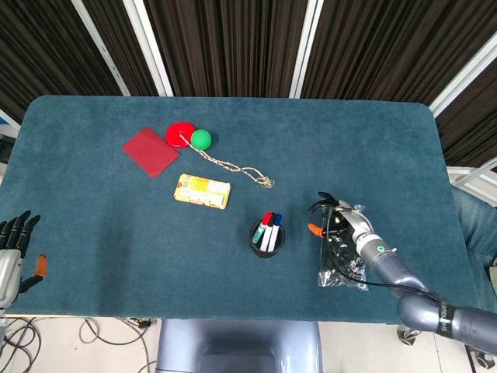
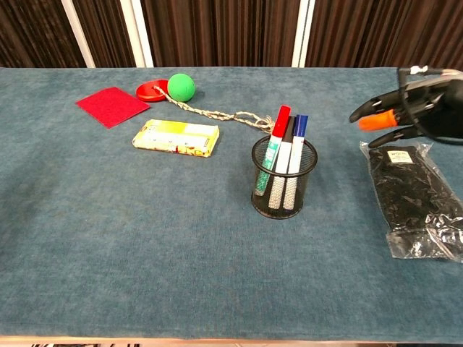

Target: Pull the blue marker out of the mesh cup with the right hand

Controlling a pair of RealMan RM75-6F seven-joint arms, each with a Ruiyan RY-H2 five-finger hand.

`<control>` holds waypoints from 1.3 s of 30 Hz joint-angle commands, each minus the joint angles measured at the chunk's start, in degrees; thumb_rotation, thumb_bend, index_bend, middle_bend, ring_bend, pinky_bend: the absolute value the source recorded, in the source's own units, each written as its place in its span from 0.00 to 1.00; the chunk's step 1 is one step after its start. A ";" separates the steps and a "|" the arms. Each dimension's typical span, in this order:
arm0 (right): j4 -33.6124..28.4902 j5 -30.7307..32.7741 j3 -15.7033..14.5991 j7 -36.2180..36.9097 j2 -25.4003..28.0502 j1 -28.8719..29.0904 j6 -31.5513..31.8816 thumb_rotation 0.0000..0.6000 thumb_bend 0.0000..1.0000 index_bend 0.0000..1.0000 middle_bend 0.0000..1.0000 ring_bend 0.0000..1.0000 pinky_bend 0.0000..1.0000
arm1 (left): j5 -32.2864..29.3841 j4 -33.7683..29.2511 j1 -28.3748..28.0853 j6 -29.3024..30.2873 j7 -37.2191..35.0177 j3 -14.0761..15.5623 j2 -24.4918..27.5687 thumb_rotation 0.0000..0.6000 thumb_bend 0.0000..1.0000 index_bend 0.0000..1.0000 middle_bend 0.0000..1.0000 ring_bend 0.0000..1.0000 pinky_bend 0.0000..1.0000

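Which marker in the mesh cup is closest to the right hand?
The blue marker: it stands at the side of the mesh cup facing the right hand. The red marker sits on the far side.
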 commanded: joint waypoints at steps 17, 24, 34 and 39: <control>-0.52 11.69 1.62 -10.48 -6.11 4.93 2.42 1.00 0.44 0.44 0.00 0.00 0.17 | -0.48 -0.11 -0.11 -0.40 -0.66 -0.11 0.19 1.00 0.51 0.07 0.00 0.00 0.03; -1.27 14.01 2.43 -12.68 -6.40 5.65 2.48 1.00 0.44 0.45 0.00 0.00 0.17 | -0.74 -0.19 -0.13 -0.51 -0.68 -0.16 0.22 1.00 0.51 0.07 0.00 0.00 0.03; -2.26 16.14 3.05 -15.08 -6.26 5.90 2.99 1.00 0.44 0.46 0.00 0.00 0.17 | -1.07 -0.39 -0.09 -0.48 -0.54 -0.25 0.19 1.00 0.51 0.07 0.00 0.00 0.03; -1.96 17.32 3.31 -15.98 -6.75 6.25 2.76 1.00 0.44 0.49 0.00 0.00 0.17 | -1.16 -0.41 -0.05 -0.38 -0.55 -0.31 0.17 1.00 0.51 0.07 0.00 0.00 0.03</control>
